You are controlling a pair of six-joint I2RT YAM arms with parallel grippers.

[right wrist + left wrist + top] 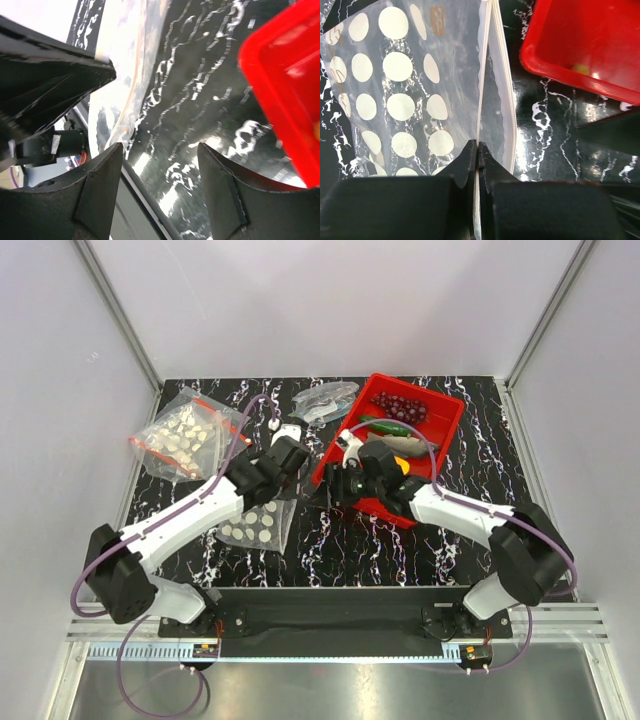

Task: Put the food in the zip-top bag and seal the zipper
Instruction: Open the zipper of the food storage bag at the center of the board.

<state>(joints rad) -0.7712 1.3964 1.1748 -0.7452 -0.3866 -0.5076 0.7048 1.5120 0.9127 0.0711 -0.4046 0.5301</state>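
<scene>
The dotted zip-top bag (255, 525) hangs from my left gripper. My left gripper (290, 468) is shut on one lip of its mouth (481, 75), seen edge-on in the left wrist view; the other lip (511, 115) stands slightly apart. My right gripper (160, 150) is open and empty, well above the table between the bag's edge (125, 60) and the red tray (280, 100). In the tray (450, 405) lie the grape bunch (400, 407), cucumber (385, 427), grey fish (410, 445) and orange-yellow fruit (401, 465), which my right arm partly hides.
A second dotted bag with red strips (185, 435) lies at the back left. A small clear undotted bag (325, 400) lies behind the tray's left corner. Grey walls close in the table on three sides.
</scene>
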